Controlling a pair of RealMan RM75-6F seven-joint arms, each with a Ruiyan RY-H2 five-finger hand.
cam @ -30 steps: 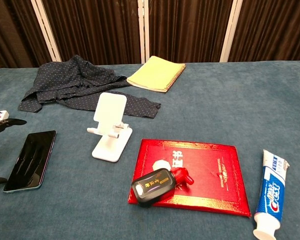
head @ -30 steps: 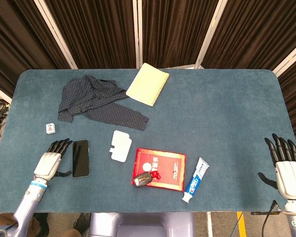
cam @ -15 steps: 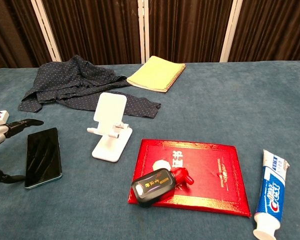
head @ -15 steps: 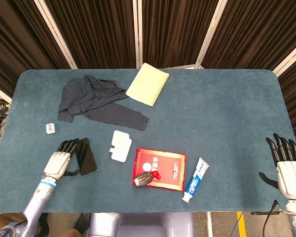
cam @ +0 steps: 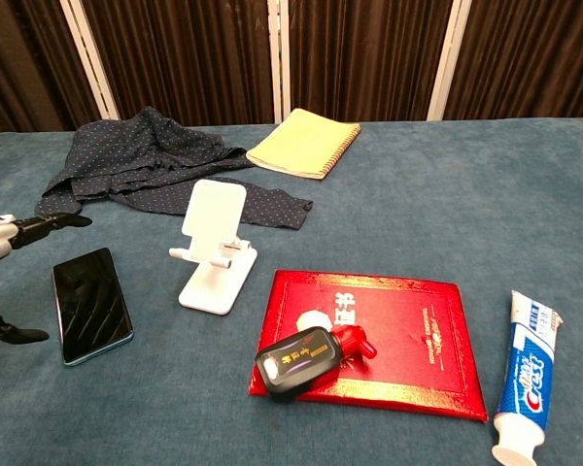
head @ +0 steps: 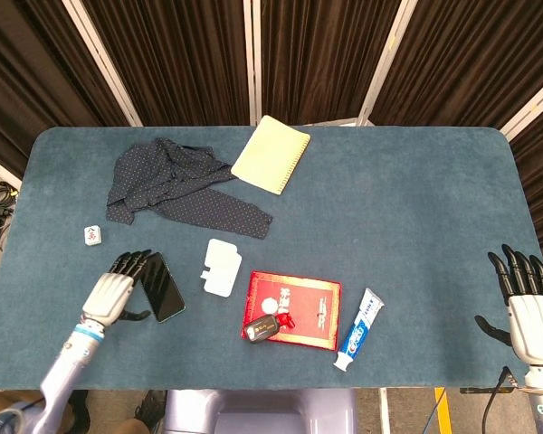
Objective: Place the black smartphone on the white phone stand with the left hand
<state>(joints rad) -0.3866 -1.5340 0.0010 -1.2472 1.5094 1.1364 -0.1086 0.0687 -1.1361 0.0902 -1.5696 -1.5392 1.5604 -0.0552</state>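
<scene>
The black smartphone [head: 163, 287] [cam: 90, 304] lies flat on the blue table, screen up, its top end tilted to the left. My left hand [head: 114, 291] is right beside its left edge, fingers [cam: 37, 227] spread past the far corner and the thumb near the lower corner; it holds nothing. The white phone stand [head: 222, 266] [cam: 214, 248] stands upright just right of the phone, with nothing on it. My right hand [head: 525, 309] hovers with fingers apart at the table's right edge, seen only in the head view.
A dotted dark shirt [head: 176, 185] and a yellow notebook [head: 271, 154] lie at the back. A red booklet [head: 294, 309] with a black bottle and a toothpaste tube [head: 359, 329] lie right of the stand. A small tile [head: 92, 235] sits at the left.
My left hand has moved right and pushed the phone, which slid toward the stand and turned its top end to the left. The right hand has barely moved.
</scene>
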